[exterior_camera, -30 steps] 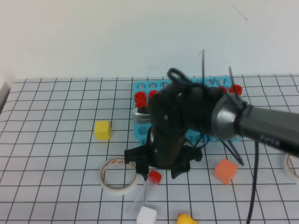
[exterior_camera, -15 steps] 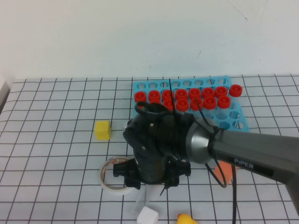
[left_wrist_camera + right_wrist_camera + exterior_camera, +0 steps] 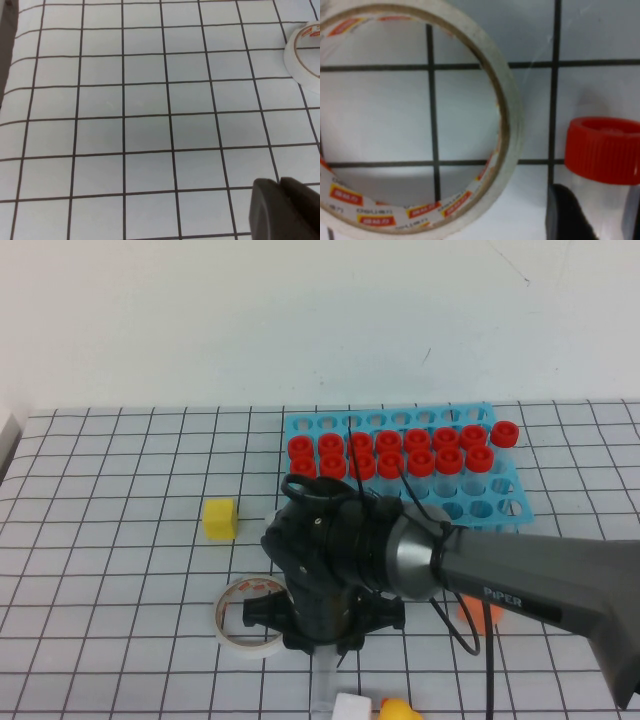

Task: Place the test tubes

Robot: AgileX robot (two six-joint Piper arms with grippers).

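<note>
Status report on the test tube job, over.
Left claw shut, parked over the gridded white mat. Right claw around the clear red-capped plastic test tube, lying flat. White tape roll close beside its cap.

Lab, gridded table [image 3: 120, 540], blue tube rack [image 3: 500, 502]

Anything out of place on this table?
One tube lies flat on the table beside the tape roll, outside the rack where the other tubes stand. The right hand has its fingers around it; the left hand hangs over the table.
</note>
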